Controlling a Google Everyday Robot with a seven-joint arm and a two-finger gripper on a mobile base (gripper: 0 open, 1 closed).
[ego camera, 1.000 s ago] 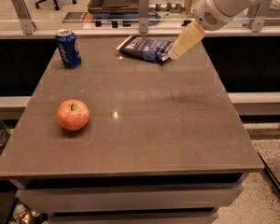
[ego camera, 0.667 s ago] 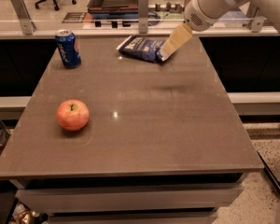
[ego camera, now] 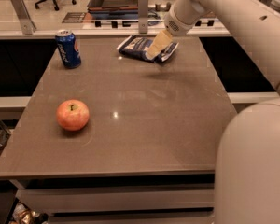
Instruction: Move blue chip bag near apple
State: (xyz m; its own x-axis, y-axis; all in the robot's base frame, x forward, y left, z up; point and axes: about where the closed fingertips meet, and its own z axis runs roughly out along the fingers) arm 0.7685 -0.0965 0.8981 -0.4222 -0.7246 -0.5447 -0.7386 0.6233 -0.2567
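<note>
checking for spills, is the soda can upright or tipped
Upright: the soda can stands on its base. The gripper is at the chip bag.

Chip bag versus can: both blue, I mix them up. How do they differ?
The bag lies flat, far centre; the can stands upright, far left. The bag is dark navy and crinkly, the can brighter and smooth. The claw is at the bag, away from the can. Both are blue.

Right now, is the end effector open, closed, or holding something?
End effector: over the blue chip bag at the far side of the table; holding nothing, but open or closed cannot be told.
</note>
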